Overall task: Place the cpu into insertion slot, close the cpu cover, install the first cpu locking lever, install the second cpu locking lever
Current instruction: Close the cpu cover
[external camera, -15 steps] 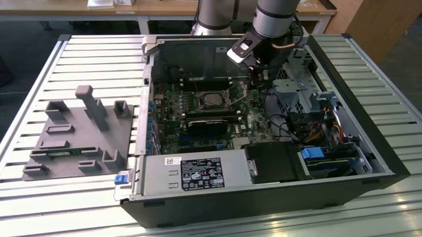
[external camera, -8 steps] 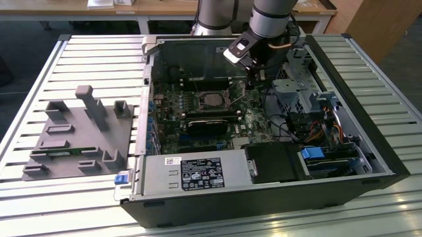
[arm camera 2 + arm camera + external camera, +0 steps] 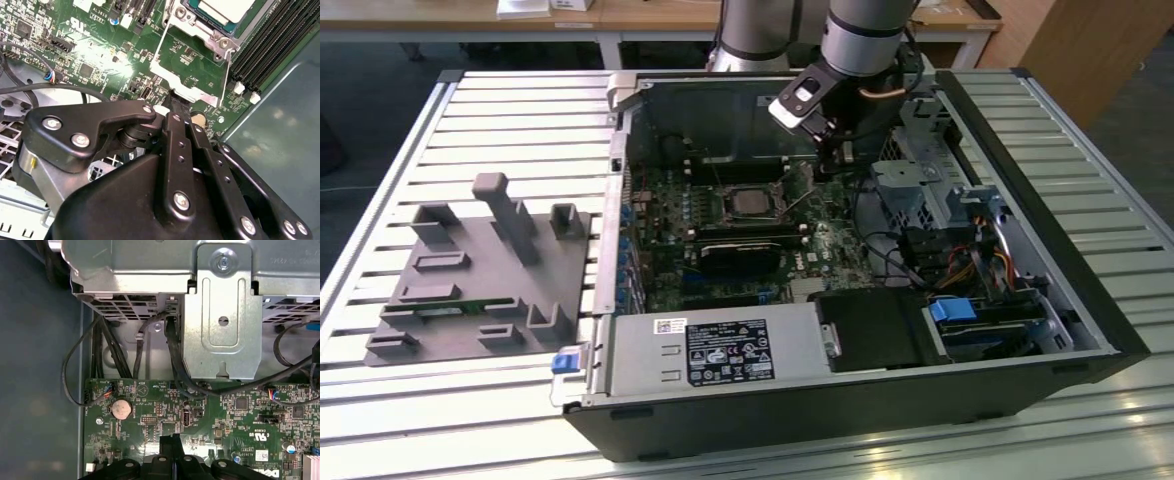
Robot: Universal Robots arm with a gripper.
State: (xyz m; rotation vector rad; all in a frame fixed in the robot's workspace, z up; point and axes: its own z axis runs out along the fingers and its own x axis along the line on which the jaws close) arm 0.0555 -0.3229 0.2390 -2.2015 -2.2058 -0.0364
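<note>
The cpu [image 3: 226,6] seemingly sits in the insertion slot [image 3: 206,26]

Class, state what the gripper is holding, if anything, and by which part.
Nothing is seen held: the gripper is shut, its tips at the open cpu cover's free edge.

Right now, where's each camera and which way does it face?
Exterior view: off the arm, high over the table, facing down into the open case; shows the arm and gripper.
First wrist view: on the wrist, facing past the fingers to the board and drive cage.
Second wrist view: on the wrist, facing along the gripper to the cover and cpu.
Both wrist views share the fingers and board.
</note>
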